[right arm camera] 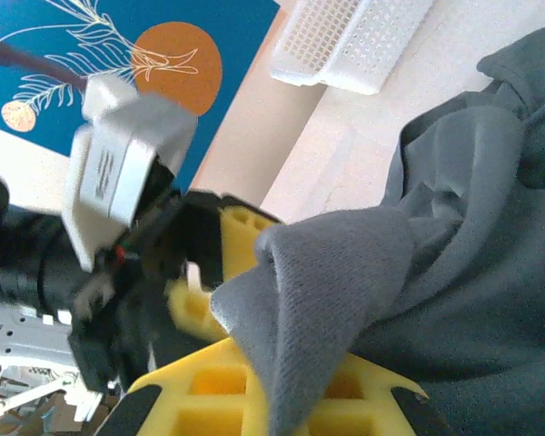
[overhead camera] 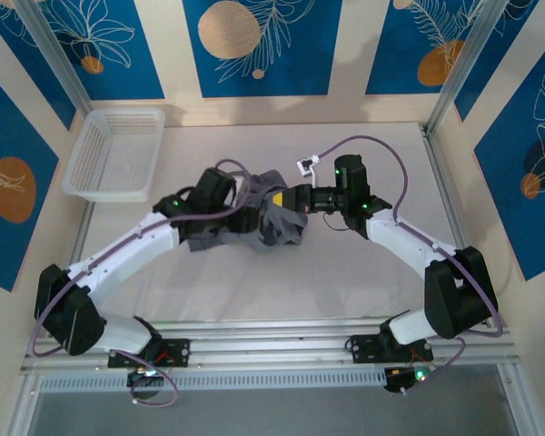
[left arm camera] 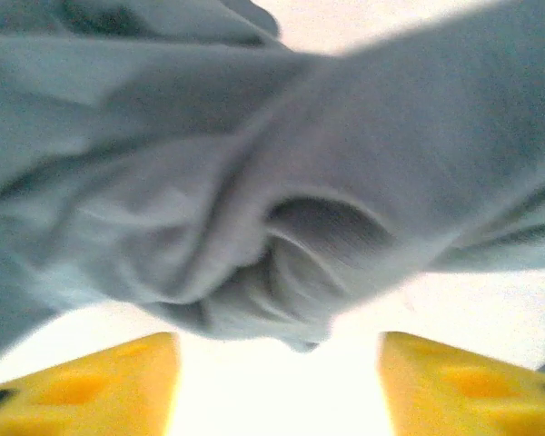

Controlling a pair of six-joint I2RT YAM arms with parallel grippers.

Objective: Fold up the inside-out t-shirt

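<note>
Between the two grippers, the inside-out t-shirt (overhead camera: 277, 222) sits bunched in a slate-grey heap on the table (overhead camera: 345, 272), and both arms lean in at it from either side.

Right gripper (right arm camera: 291, 391) first. Its yellow fingers (right arm camera: 200, 368) are clamped onto a thick fold of the cloth, and the fold stands up out of the pinch. The bulk of the shirt drapes away to the right of that tool in its own wrist view. Just past the pinched fold, the other tool faces it, very close.

Now the left gripper (left arm camera: 277, 350). Its yellow fingers (left arm camera: 109, 381) stand well apart, with bright table showing through the gap and nothing between them. The crumpled cloth hangs just ahead of the tips, a rolled fold curling right in front of the opening. Whether cloth brushes those fingertips I can't tell, since the view is blurred.

From above, the two tools meet almost nose to nose across the heap. Well behind the left gripper, towards the far left corner, the white basket (overhead camera: 127, 112) sits by the wall, well apart from the shirt.
</note>
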